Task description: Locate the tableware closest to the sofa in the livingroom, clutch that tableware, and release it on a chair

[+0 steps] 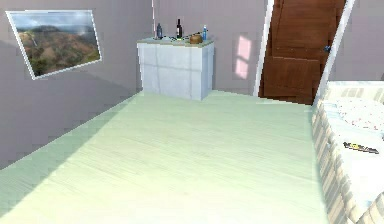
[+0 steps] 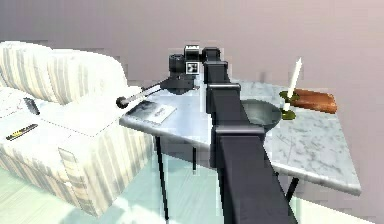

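Observation:
A grey marble side table stands next to a striped sofa. A shallow grey round dish lies on it, partly hidden behind my dark arm. My gripper reaches out over the table's near-sofa corner, with its thin fingers pointing toward the sofa seat. I cannot tell whether it holds anything. A flat pale card or paper lies on the tabletop below the fingers. The sofa also fills the forward view's right edge.
On the table stand a white candle in a holder and a brown box. Remotes lie on the sofa. Ahead are open pale green floor, a white cabinet with bottles, a brown door and a landscape picture.

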